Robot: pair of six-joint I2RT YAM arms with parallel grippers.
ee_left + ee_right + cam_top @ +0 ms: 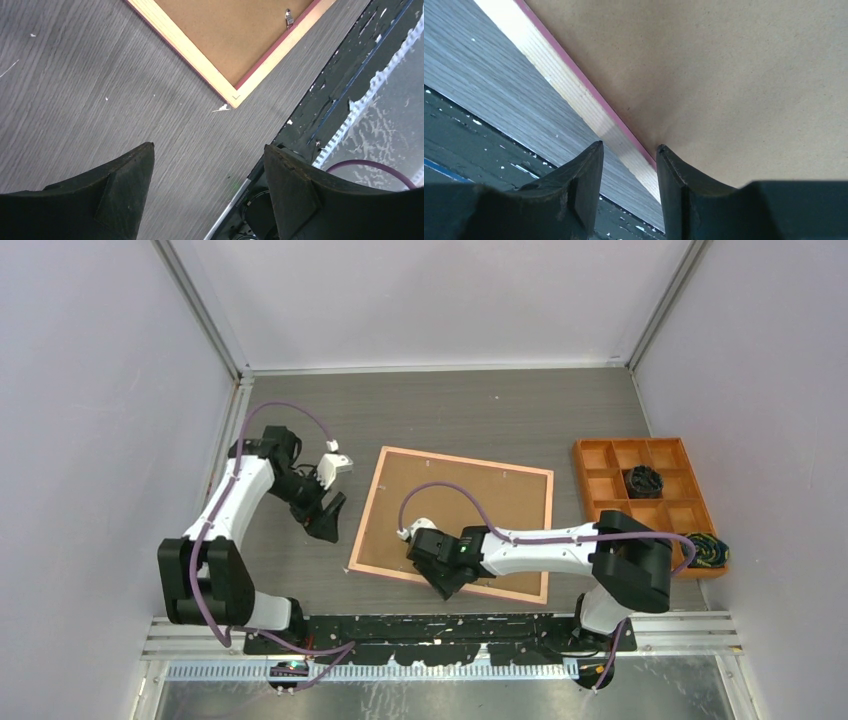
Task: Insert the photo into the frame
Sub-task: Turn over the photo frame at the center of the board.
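The frame (pixel 470 461) lies face down in the middle of the table, its light wooden back rail around a brown backing board (pixel 460 505). The photo is hidden. My left gripper (pixel 338 490) hangs open just left of the frame, holding nothing. Its wrist view looks between spread fingers (pixel 209 150) at bare table, with the frame's near left corner (pixel 185 47) ahead. My right gripper (pixel 443 588) is over the frame's near edge. In its wrist view the jaws (pixel 630 150) stand narrowly apart, astride the wooden rail (pixel 559 85), one finger over the board (pixel 724 75), one over the table.
An orange compartment tray (pixel 580 470) stands at the right with a black object (pixel 645 481) in one cell and a multicoloured bundle (pixel 708 550) at its near right corner. A small metal clip (pixel 288 17) sits on the frame's back. The black base rail (pixel 450 625) runs along the near edge.
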